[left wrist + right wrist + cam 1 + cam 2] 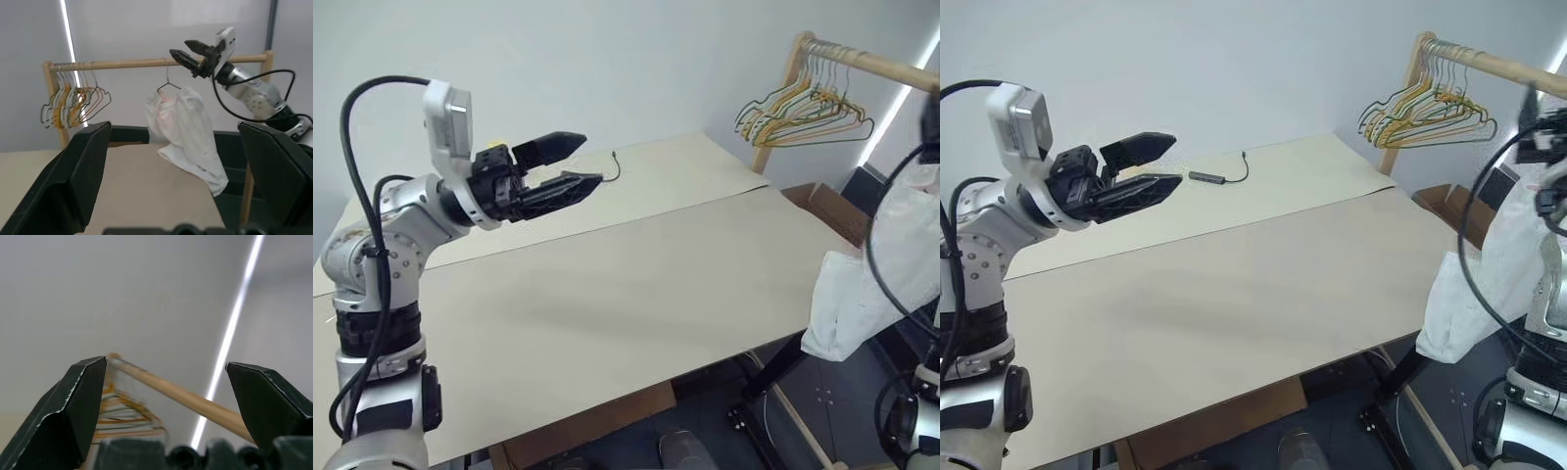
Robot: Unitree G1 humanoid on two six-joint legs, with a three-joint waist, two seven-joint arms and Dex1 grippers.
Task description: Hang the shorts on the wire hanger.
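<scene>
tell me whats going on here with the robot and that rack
The shorts already hang on the wire hanger, hooked over the wooden rail beside a bunch of coloured hangers. The right gripper is open and empty by the rail. The left gripper is open above the table.

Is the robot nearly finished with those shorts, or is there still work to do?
It looks all but done. The shorts already hang on the wire hanger, whose hook is over the wooden rail. Nothing is in hand: the right gripper is by the rail with open jaws, holding nothing, and the left gripper is open above the table. At most the arms need to draw back.
</scene>
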